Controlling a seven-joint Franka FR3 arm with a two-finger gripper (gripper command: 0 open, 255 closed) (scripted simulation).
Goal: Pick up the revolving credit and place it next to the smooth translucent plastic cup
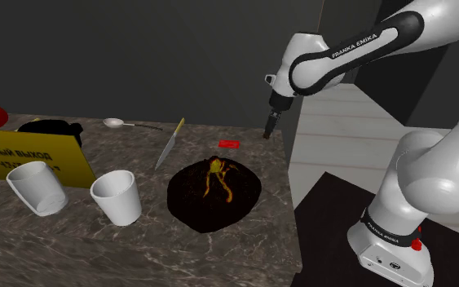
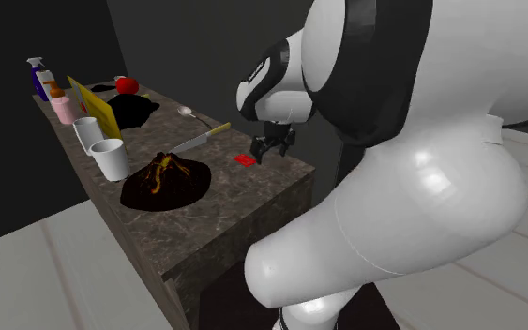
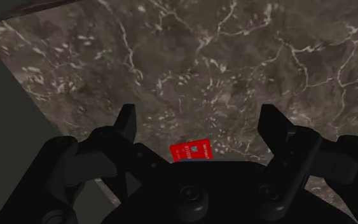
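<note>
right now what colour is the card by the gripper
Red with faint pale markings; the card shows best in the wrist view.

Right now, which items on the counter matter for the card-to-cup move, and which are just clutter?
Job:
red card
gripper, open, close by the card
upright white cup or tilted white cup; can't tell which is the target

Lying about:
knife
spoon
dark mound
yellow sign
spray bottle

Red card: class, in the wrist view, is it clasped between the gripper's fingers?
No, the card lies flat on the counter, and the open gripper hangs above without touching it.
</note>
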